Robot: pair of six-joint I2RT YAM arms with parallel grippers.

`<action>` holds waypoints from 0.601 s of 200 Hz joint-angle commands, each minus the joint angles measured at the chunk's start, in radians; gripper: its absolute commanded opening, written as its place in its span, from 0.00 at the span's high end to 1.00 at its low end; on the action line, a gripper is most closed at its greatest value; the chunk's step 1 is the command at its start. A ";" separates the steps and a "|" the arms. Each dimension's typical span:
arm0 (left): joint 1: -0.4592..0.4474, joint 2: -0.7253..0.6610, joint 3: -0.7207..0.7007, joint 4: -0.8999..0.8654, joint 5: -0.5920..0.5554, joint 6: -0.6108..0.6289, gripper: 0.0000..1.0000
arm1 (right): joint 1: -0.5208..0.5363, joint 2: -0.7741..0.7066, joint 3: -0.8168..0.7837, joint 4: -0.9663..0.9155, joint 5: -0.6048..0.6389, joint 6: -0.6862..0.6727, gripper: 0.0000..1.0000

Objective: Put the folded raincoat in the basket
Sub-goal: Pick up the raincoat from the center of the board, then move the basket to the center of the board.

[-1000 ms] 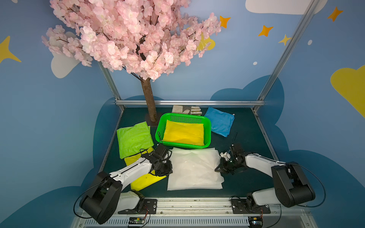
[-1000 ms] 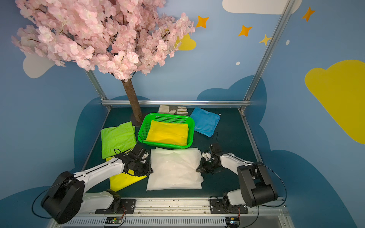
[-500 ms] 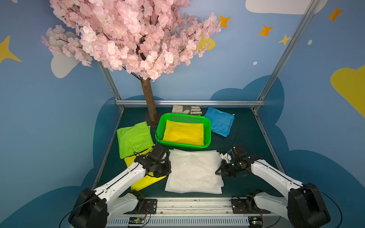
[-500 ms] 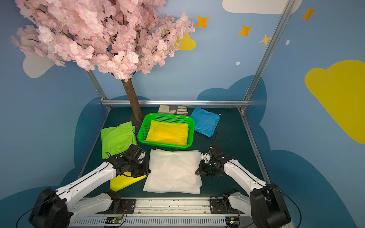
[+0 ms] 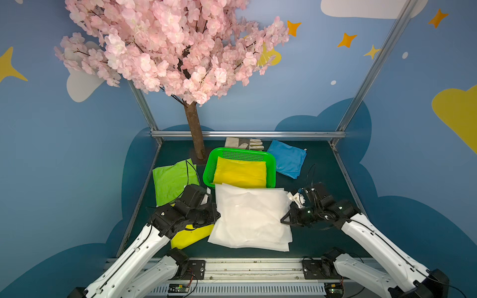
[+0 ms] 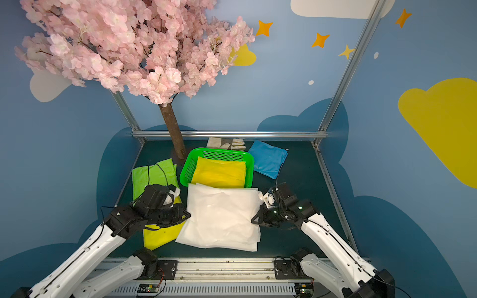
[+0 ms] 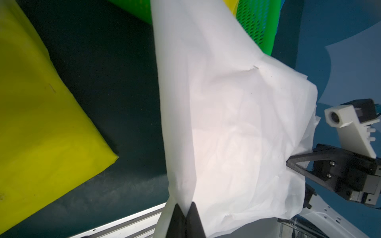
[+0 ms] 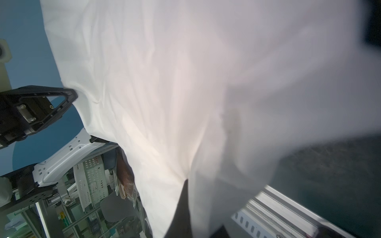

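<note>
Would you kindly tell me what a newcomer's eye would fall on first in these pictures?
The big pink blossom tree fills the back of the scene, above the dark table. In front, the white raincoat is pinched at its two sides by the left gripper and the right gripper. Its far edge overlaps the near rim of the bright green basket, which already holds a yellow folded raincoat.
</note>
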 commanded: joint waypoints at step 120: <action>0.448 0.748 0.619 0.110 0.183 0.342 0.97 | -0.177 0.807 0.765 0.095 -0.016 -0.010 1.00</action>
